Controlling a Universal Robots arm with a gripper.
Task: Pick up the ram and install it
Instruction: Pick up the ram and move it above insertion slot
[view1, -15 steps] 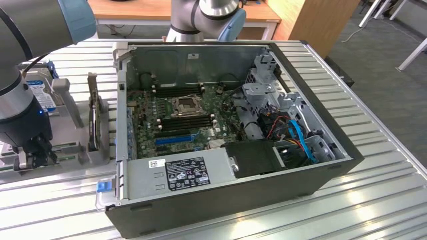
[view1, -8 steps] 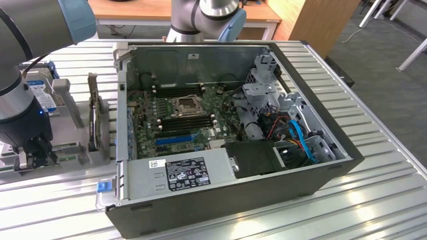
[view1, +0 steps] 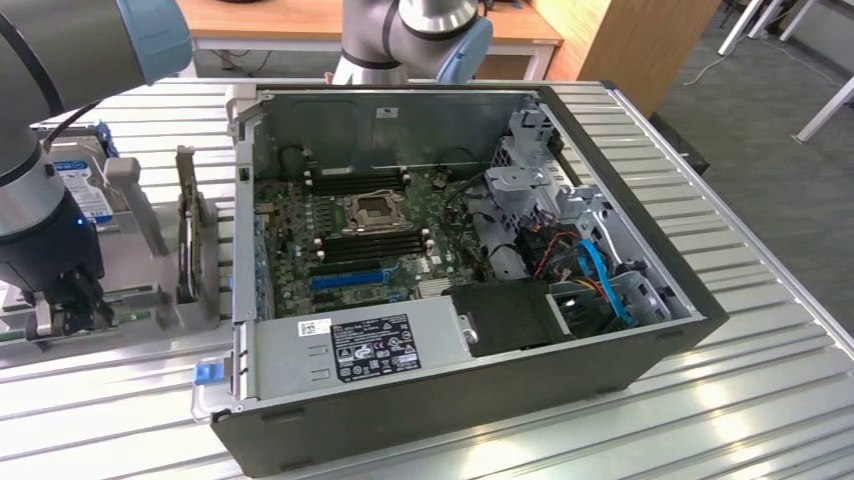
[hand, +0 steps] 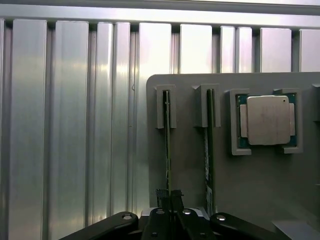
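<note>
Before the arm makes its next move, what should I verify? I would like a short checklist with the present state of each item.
1. The gripper is shut on the ram: ok.
2. The ram is out of the holder: not ok, its far end sits in the bracket.
3. The second stick is apart from the gripper: ok.
4. The case is open, with the board exposed: ok.
5. A memory slot on the board is free: ok.
</note>
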